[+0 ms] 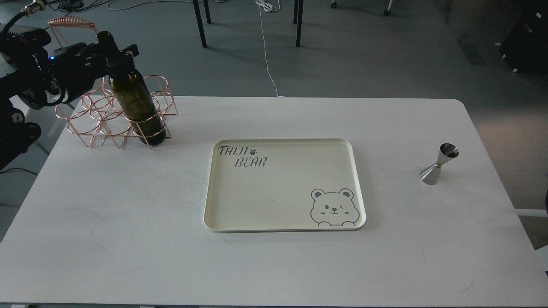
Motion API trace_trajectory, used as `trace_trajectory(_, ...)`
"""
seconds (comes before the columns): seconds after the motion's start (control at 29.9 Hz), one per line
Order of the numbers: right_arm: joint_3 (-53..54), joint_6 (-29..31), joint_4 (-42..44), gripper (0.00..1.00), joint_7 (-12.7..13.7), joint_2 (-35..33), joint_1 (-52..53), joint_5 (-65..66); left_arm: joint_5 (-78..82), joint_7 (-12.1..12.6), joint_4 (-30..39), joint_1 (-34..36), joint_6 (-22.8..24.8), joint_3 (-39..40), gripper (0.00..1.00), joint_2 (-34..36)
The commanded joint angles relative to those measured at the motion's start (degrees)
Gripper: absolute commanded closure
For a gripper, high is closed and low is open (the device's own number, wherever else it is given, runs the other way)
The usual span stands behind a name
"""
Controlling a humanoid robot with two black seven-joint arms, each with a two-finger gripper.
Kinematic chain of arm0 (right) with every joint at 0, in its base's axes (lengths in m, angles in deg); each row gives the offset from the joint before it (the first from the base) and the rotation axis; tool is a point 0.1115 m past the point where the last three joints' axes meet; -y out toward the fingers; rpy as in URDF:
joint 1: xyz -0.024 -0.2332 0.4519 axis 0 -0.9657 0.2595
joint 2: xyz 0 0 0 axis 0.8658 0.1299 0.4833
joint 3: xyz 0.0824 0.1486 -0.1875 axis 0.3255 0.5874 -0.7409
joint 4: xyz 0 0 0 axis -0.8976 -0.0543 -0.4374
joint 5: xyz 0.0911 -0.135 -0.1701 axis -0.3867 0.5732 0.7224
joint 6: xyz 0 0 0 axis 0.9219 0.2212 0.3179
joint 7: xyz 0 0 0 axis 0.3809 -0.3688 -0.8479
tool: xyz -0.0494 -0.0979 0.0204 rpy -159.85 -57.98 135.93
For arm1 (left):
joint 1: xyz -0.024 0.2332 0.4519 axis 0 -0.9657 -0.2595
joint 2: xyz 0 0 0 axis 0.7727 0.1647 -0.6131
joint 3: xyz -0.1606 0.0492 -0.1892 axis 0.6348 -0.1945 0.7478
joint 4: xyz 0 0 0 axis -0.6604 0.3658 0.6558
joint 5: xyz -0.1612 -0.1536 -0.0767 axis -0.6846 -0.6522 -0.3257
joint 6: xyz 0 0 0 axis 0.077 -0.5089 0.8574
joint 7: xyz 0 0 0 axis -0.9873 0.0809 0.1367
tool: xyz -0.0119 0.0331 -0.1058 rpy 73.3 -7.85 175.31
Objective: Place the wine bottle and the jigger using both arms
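Observation:
The dark olive-green wine bottle (136, 107) stands tilted in the front right ring of a copper wire rack (115, 112) at the table's far left. My left gripper (114, 53) is shut on the bottle's neck, just below its top. The silver jigger (439, 164) stands upright on the table at the right, alone. My right arm and gripper are out of view.
A cream tray (282, 218) printed with "TAIJI BEAR" and a bear face lies flat in the middle of the white table (128, 239). Chair legs and cables are on the floor beyond the table.

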Motion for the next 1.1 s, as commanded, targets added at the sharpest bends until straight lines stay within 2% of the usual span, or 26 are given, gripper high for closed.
trace_trajectory(0.0,0.00,0.00,-0.04,0.02,0.00,-0.11,0.00,0.00,-11.08,-0.06,0.04,0.59,-0.99,0.29,0.02,0.60)
trace_trajectory(0.6,0.35,0.00,0.13,0.00,0.00,-1.43,-0.70,0.00,-66.30,-1.11,0.04,2.79,0.23,0.91,0.02,9.83)
trace_trajectory(0.77,0.70,0.00,0.22,0.00,0.00,-1.87,-0.70,-0.09,-81.58,-3.31,-2.06,2.17,7.78,1.35,0.02,10.98)
trace_trajectory(1.07,0.62,0.00,0.13,0.01,0.00,-2.31,-0.88,0.00,-105.24,-3.31,-15.42,1.30,21.76,1.35,0.02,6.85)
